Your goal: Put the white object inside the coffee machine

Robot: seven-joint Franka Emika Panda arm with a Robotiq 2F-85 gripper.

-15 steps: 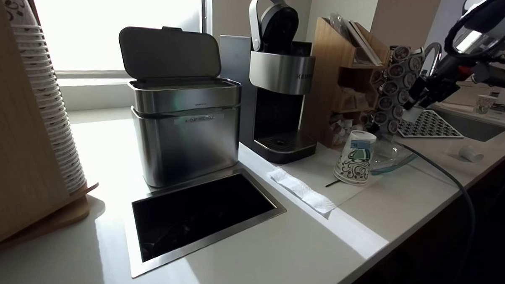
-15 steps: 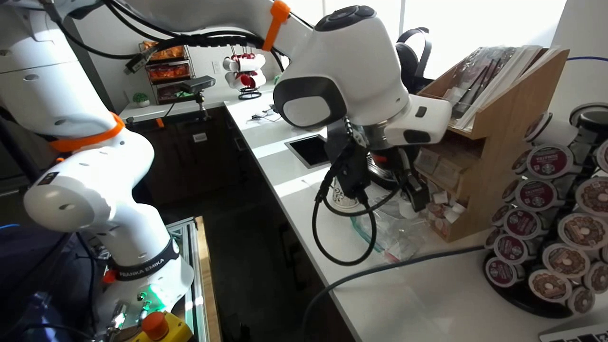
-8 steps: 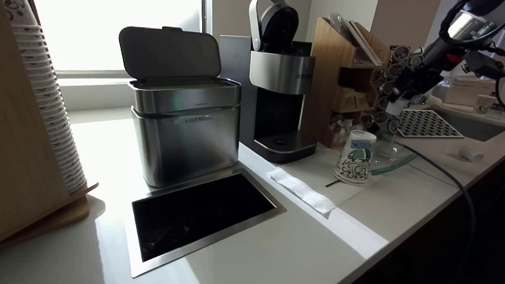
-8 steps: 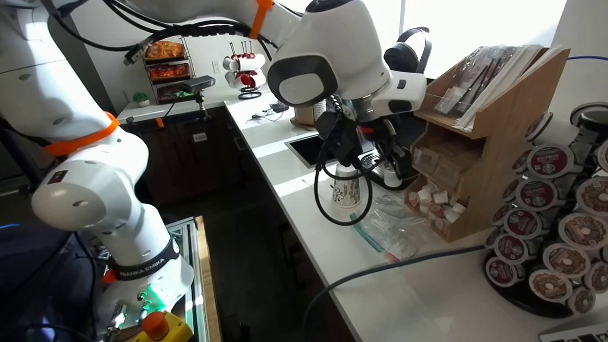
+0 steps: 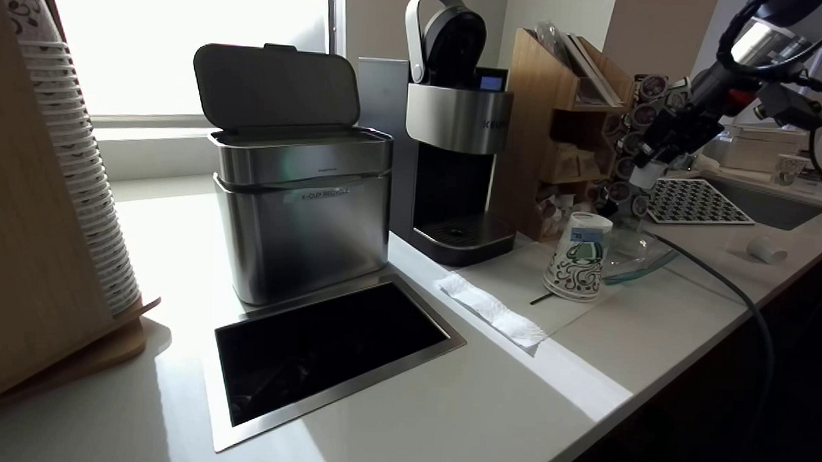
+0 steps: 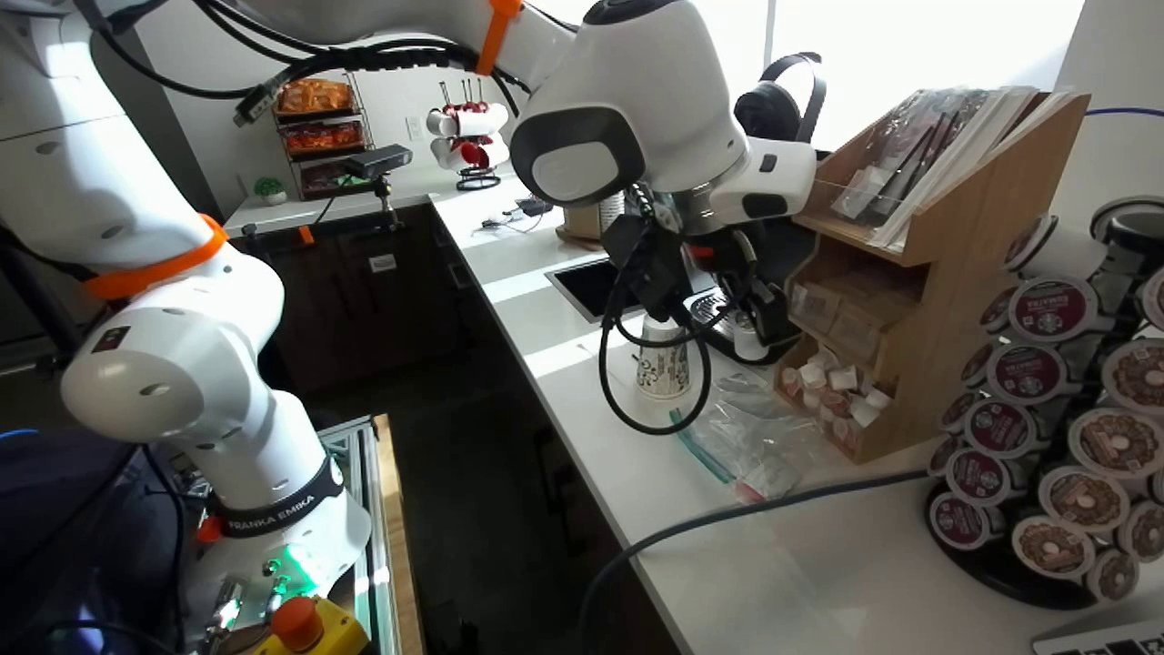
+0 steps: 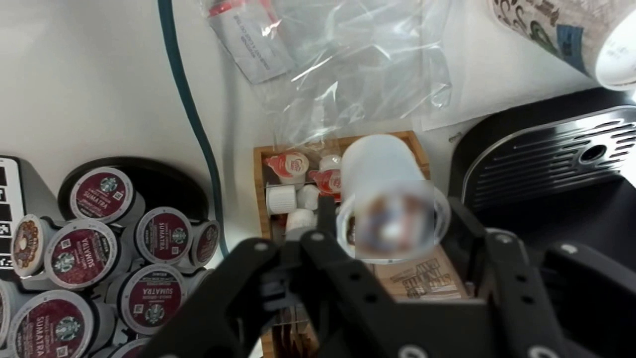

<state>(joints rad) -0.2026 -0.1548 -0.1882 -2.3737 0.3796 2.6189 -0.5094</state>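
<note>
The white object is a pod-shaped cup (image 7: 377,156) with a rim and a blurred printed lid. It shows below the fingertips in both exterior views (image 5: 647,175) (image 6: 749,340). My gripper (image 7: 392,216) is shut on it, one finger (image 7: 326,214) on each side. In an exterior view, the gripper (image 5: 649,162) hangs above the counter, right of the wooden organizer. The coffee machine (image 5: 459,120) stands apart from it, its rounded black top lid (image 5: 455,48) raised and a small screen lit. Its drip tray (image 7: 551,154) shows at the right of the wrist view.
The wooden organizer (image 6: 991,227) stands beside the machine, with creamers in its low bin. An upturned paper cup (image 5: 579,257), a clear plastic bag (image 6: 755,437) and a cable (image 6: 818,491) lie around. A pod carousel (image 6: 1028,428) and a steel bin (image 5: 309,220) also stand on the counter.
Over the first half second, my gripper moved with the white object toward the coffee machine. Since then it has barely moved. The machine's small screen has lit up.
</note>
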